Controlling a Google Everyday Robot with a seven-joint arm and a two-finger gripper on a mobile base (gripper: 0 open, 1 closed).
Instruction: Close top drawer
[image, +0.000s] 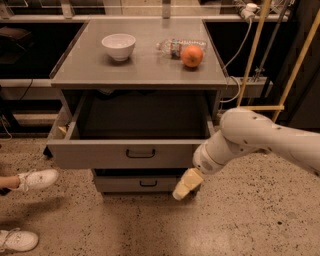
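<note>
The top drawer (125, 155) is pulled far out of the grey cabinet; its deep box looks empty and its flat grey front carries a small black pull handle (140, 153). My gripper (186, 184) hangs from the white arm, low and just below the drawer front's right end, in front of the lower drawer (145, 183). Its cream fingers point down and to the left.
On the cabinet top (140, 72) stand a white bowl (118, 46), a plastic bottle (176, 46) and an orange fruit (192, 56). A person's white shoes (35, 178) are on the speckled floor at the left. Yellow poles (252, 55) and cables stand at the right.
</note>
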